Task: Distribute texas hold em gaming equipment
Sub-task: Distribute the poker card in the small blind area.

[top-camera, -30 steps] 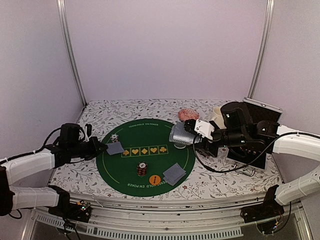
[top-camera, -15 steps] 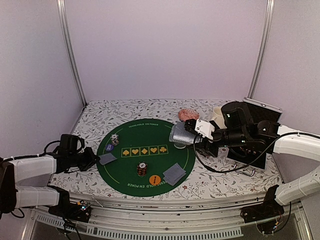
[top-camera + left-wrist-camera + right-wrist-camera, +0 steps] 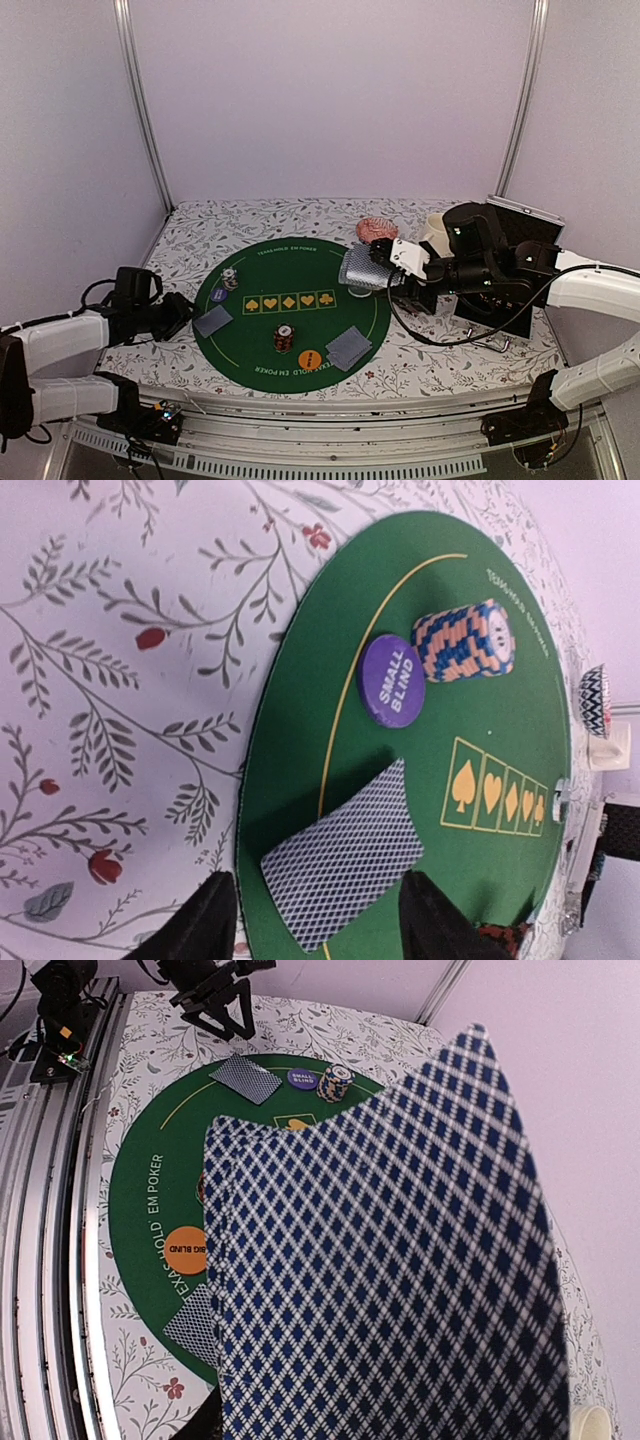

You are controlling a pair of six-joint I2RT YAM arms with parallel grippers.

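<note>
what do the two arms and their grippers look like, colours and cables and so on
The left arm and right arm have rounded white link shells joined by black joints. The left gripper is black, with flat black fingers. The right gripper has a white block behind its black fingers. Thin black cables loop loosely beside each arm.

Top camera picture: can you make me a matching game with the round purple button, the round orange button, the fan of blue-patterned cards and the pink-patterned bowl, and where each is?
1. round purple button
2. round orange button
3. fan of blue-patterned cards
4. pink-patterned bowl

A. held up by the right gripper
B. off the green mat, on the flowery tablecloth
C. on the mat's left side, beside a striped chip stack
D. beside a small card pile at the mat's near edge

Pairs: 1-C, 2-D, 3-A, 4-B
</note>
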